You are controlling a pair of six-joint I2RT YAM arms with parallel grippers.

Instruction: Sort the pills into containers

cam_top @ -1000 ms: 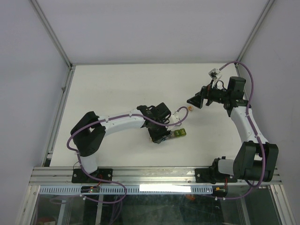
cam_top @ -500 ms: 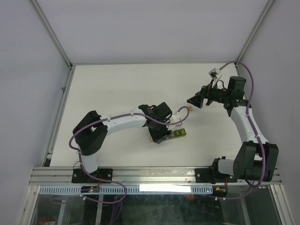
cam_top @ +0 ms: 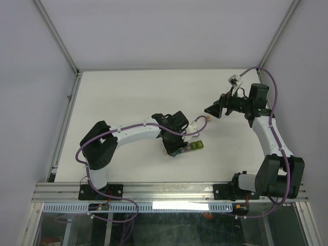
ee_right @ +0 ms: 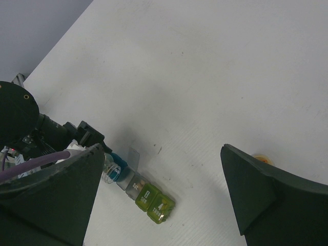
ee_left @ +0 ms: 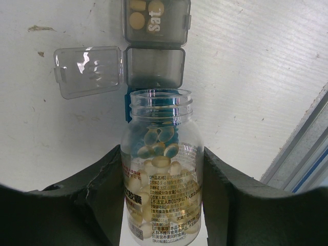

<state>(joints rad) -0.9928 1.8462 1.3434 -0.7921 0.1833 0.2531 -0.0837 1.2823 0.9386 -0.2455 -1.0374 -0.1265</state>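
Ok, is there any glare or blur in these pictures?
Left wrist: glare on the clear open flip lid; the clear plastic pill bottle is sharp. Right wrist: the dark jaws show little detail, the strip of coloured translucent cells is sharp. Top external: evenly lit.

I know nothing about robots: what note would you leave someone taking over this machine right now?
Left gripper: shut on the clear, uncapped plastic bottle of pale pills, mouth towards the strip of small translucent organiser cells.
Right gripper: open, holding nothing, above the white table.
Done: the "Sat" cell holds round tan pills.
To do: the neighbouring grey cell, lid flipped open, looks empty.
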